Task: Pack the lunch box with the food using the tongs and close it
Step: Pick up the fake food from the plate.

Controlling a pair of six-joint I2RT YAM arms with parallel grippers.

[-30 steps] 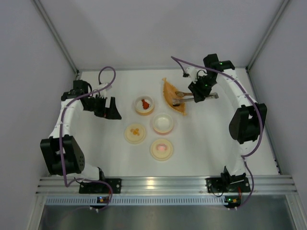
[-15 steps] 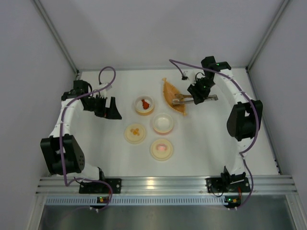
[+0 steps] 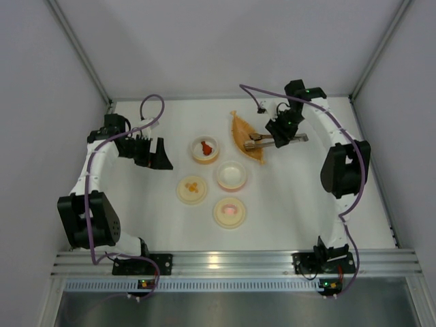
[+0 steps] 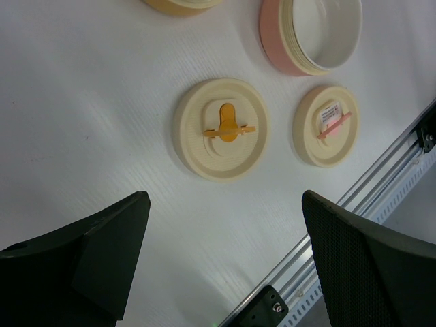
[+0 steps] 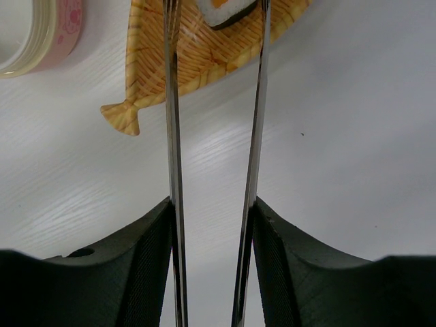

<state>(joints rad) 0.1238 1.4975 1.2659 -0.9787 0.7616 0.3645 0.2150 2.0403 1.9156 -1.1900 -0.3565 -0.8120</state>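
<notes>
My right gripper (image 5: 211,214) is squeezed onto the tongs (image 5: 174,136), with one finger pressing each metal arm, so the tongs are pinched partway in. The two long arms point straight ahead from the claw, out over the boat-shaped dish (image 5: 197,65). The sushi roll (image 5: 228,9) lies on that dish, between the two arms near their far end. I cannot tell if either arm touches it. The roll is dead ahead, right in line with the tongs, so I think a squeeze comes next. The reddish lump (image 3: 206,146) sits in the orange bowl (image 3: 193,154), left of the dish. My left gripper (image 4: 225,225) is wide open and holds nothing. It is much farther left of the dish, so the right arm is nearer.
</notes>
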